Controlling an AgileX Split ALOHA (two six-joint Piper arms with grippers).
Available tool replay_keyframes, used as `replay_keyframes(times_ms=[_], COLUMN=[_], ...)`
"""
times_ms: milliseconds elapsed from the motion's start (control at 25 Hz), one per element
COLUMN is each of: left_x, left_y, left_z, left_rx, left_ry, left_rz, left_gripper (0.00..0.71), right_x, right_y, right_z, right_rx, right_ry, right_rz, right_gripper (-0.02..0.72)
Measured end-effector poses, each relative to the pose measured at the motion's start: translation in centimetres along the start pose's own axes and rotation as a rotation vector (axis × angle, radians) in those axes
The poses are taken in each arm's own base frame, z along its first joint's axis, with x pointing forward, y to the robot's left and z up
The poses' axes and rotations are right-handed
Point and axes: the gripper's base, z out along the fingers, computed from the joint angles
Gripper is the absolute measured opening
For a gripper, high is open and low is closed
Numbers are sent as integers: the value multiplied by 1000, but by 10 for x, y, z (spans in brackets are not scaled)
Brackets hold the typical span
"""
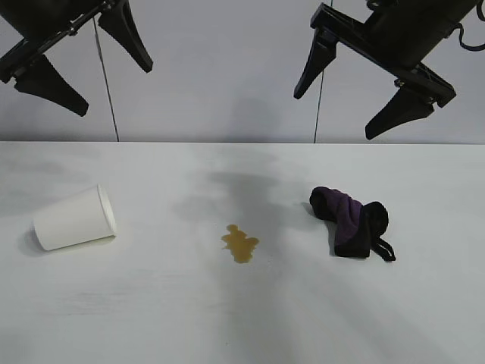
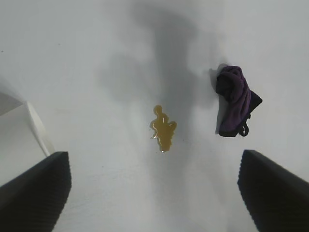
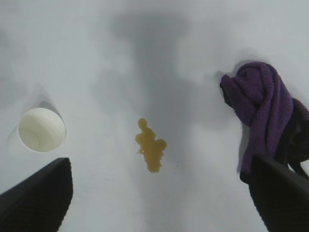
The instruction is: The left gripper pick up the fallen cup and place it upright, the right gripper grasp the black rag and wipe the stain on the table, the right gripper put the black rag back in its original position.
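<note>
The white paper cup lies on its side at the left of the table, mouth to the right; its rim edge shows in the left wrist view and its mouth in the right wrist view. The amber stain sits mid-table. The black and purple rag lies right of it. My left gripper hangs open high above the cup. My right gripper hangs open high above the rag. Both are empty.
A pale wall rises behind the table's far edge, with two thin dark cables running down it. The arms cast soft shadows on the tabletop behind the stain.
</note>
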Motion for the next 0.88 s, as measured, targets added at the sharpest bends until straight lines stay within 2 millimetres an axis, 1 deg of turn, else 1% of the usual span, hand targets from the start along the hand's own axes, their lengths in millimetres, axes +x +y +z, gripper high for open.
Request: replay_keyframes(times_ms=[760,800,880], left_x=[0,0,1], left_y=[0,-1,-2], left_z=[0,-1,-2], left_rx=[0,1,2], left_ry=[0,0,18], left_rz=[4,31,165], left_gripper=[678,678,678], right_x=[0,0,0], right_y=[0,0,0], right_z=[0,0,0], right_rx=[3,3,4], right_ry=[1,2,2], right_rz=[-3,-3,-3], right_gripper=[683,683,683])
